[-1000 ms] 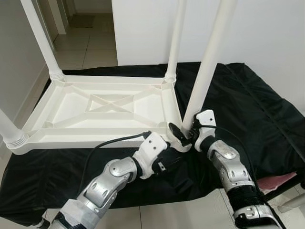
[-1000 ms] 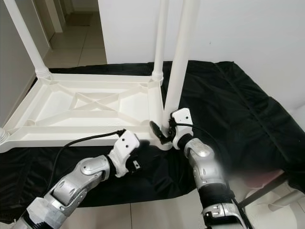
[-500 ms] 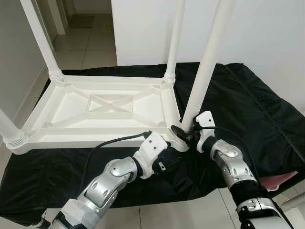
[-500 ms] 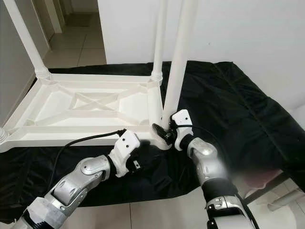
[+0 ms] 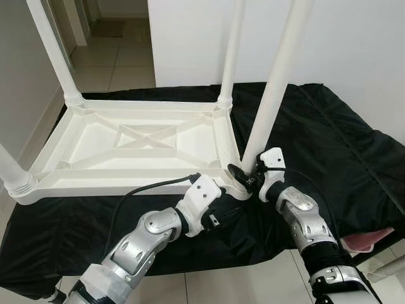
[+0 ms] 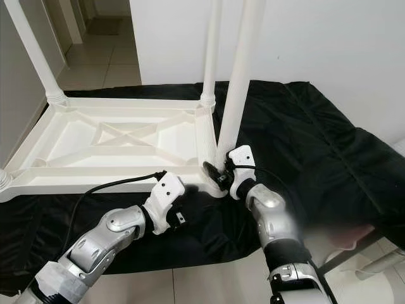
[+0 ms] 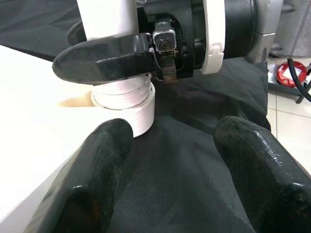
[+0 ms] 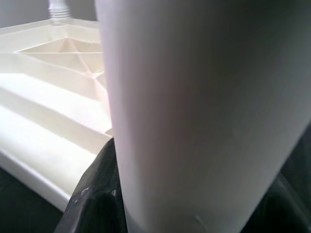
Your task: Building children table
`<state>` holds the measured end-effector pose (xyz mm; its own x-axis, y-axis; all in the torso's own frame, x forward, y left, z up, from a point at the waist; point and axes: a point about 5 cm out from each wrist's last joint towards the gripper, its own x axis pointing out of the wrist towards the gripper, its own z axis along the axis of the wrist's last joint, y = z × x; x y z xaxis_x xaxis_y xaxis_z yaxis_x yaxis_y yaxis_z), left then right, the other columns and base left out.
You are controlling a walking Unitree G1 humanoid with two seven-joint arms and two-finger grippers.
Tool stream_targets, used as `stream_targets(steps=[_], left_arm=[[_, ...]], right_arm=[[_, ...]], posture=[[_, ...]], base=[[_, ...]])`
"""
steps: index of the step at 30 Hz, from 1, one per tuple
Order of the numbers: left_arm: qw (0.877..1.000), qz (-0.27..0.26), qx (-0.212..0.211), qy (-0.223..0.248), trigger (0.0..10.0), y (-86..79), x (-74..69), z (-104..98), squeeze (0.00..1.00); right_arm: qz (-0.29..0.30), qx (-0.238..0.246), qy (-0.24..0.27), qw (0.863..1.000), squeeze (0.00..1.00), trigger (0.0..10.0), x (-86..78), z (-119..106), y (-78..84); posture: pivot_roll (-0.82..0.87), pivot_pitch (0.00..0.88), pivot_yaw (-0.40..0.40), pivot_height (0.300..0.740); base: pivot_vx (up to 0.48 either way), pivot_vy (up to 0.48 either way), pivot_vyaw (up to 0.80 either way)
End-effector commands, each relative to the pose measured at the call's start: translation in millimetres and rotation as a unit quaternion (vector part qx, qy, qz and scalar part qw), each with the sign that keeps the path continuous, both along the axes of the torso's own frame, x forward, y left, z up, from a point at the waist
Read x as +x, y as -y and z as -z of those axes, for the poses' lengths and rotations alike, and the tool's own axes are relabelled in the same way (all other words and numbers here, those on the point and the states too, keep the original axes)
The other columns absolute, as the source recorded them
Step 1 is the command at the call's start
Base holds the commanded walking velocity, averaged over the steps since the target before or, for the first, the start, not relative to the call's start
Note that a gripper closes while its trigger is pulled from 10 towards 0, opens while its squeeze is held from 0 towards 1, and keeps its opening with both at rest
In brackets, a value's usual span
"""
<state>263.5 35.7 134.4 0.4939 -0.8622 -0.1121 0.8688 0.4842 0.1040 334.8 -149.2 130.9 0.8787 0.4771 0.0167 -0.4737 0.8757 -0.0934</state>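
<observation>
The right gripper (image 5: 243, 179) pinches the near-right leg (image 5: 271, 104) at its base; three legs stand fitted, this last one seemingly unseated.

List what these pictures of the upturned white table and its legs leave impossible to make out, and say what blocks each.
1. Tops of the table legs: cut off by the upper edge in both eye views.
2. The joint at the near right leg's base: covered by the right gripper in the eye views.
3. Left gripper's finger pads in the eye views: hidden behind its own housing.
4. Pinkish object in the left eye view: mostly hidden under the black cloth, blurred in the right eye view.
</observation>
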Motion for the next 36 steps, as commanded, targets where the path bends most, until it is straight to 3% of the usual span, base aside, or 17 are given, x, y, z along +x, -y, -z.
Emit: stream_targets(steps=[1,14,16,17,22,26,32,33,36], left_arm=[[0.999,0.047,0.011,-0.003,10.0,-0.2,-1.8,1.0,0.0],[0.999,0.05,0.011,-0.008,10.0,-1.2,-4.0,2.1,0.0],[0.999,0.048,0.008,-0.009,10.0,0.0,-4.5,1.7,0.0],[0.999,0.048,0.008,-0.009,10.0,0.0,-4.5,1.7,0.0],[0.999,0.046,0.005,-0.009,10.0,0.4,-4.5,1.7,0.0],[0.999,0.046,0.004,-0.01,10.0,2.2,-4.9,1.6,0.0],[0.999,0.047,0.003,-0.01,10.0,2.8,-4.9,1.6,0.0],[0.999,0.044,0.004,-0.009,10.0,1.3,-4.2,1.5,0.0],[0.999,0.04,0.005,-0.007,10.0,-0.6,-3.2,1.1,0.0]], right_arm=[[0.03,0.01,0.008,0.999,0.0,10.0,1.6,-5.7,3.8],[0.154,0.056,0.006,0.986,0.0,10.0,-9.7,-6.8,-8.7],[0.237,0.068,-0.003,0.969,0.0,10.0,-15.6,-2.6,-14.9],[0.237,0.068,-0.003,0.969,0.0,10.0,-15.6,-2.6,-14.9],[0.318,0.086,-0.012,0.944,0.0,10.0,-18.4,-2.1,-25.5],[0.311,0.078,-0.009,0.947,0.0,10.0,-15.7,-8.0,-37.1],[0.292,0.075,0.007,0.953,0.0,10.0,-12.4,-14.4,-32.6],[0.281,0.077,0.012,0.956,1.0,10.0,-11.6,-16.3,-31.8],[0.271,0.084,0.018,0.959,1.0,10.0,-11.1,-19.1,-31.4]], posture=[[-0.05,0.0,-0.011,0.74],[-0.05,0.0,0.002,0.74],[-0.05,0.0,0.003,0.74],[-0.05,0.0,0.003,0.74],[-0.05,0.004,-0.002,0.74],[-0.06,0.003,0.0,0.74],[-0.05,0.002,-0.008,0.74],[-0.05,0.003,-0.01,0.74],[-0.04,0.003,-0.015,0.74]], base=[[0.0,0.0,0.0],[0.0,0.0,0.0],[0.0,0.0,0.0],[0.0,0.0,0.0],[0.0,0.0,0.0],[0.0,0.0,0.0],[0.0,0.0,0.0],[0.0,0.0,0.0],[0.0,0.0,0.0]])
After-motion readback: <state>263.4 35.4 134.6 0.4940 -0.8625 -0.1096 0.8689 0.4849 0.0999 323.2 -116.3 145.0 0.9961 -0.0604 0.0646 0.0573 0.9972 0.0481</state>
